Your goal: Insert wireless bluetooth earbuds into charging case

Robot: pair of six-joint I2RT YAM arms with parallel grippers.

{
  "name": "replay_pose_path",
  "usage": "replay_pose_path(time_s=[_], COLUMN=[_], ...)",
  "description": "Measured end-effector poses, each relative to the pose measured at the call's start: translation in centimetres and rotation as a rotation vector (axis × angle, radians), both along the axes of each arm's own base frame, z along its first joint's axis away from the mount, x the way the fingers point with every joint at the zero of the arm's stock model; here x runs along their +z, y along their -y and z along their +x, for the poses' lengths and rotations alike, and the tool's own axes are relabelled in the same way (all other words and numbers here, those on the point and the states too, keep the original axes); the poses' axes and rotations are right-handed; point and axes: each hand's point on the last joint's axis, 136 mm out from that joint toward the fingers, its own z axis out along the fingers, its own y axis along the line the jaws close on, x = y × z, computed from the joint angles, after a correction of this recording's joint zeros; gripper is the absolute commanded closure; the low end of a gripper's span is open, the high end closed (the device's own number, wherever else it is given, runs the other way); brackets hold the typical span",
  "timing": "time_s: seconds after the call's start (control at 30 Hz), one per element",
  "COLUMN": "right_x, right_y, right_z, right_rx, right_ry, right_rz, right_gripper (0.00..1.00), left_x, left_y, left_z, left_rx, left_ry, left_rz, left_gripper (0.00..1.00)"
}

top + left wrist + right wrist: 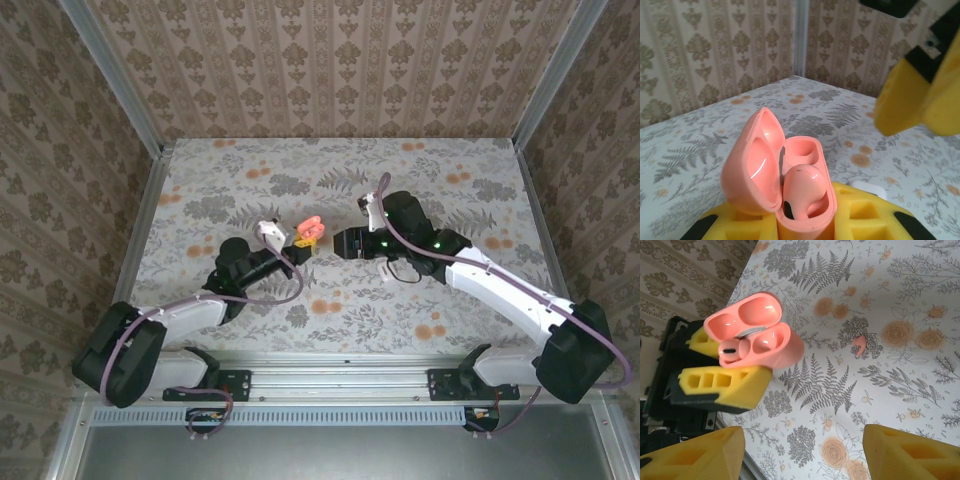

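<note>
We saw the flower-printed bench spread under both arms. The right tool stood with its yellow fingers well apart and gripped nothing. It faced the case from close by. The left tool was clamped on the coral-pink charging case, with its yellow pads pressed against the lower body of the case from both sides. The lid of the case stood hinged open. Inside we found the seated earbud, coral-pink, resting in one well, while the well beside it lay bare. The loose earbud, also coral-pink, lay on the bench, apart from the case.
</note>
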Motion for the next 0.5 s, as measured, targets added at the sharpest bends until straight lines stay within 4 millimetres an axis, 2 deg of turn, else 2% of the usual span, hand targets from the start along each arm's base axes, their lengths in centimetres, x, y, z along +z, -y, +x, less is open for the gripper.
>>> replay_pose_path(time_s=[0.2,0.37,0.5], right_x=[-0.6,-3.3,-5.5], right_y=[-1.2,-2.0,-2.6], right_z=[1.7,3.0,4.0], right_rx=[0.001,-0.003,-0.01], right_ry=[-0.078,-0.201,-0.291], right_rz=[-0.068,-0.156,-0.226], right_gripper=[0.41,0.43,0.44], left_x=[-1.1,-1.2,-1.1], left_y=[-3.1,-6.9,-9.1], left_z=[2.0,4.1,4.8], left_rx=[0.12,0.282,0.386], left_ry=[-0.081,-0.121,-0.142], left_rz=[-0.037,-0.05,-0.039], left_gripper=[0.84,0.84,0.84])
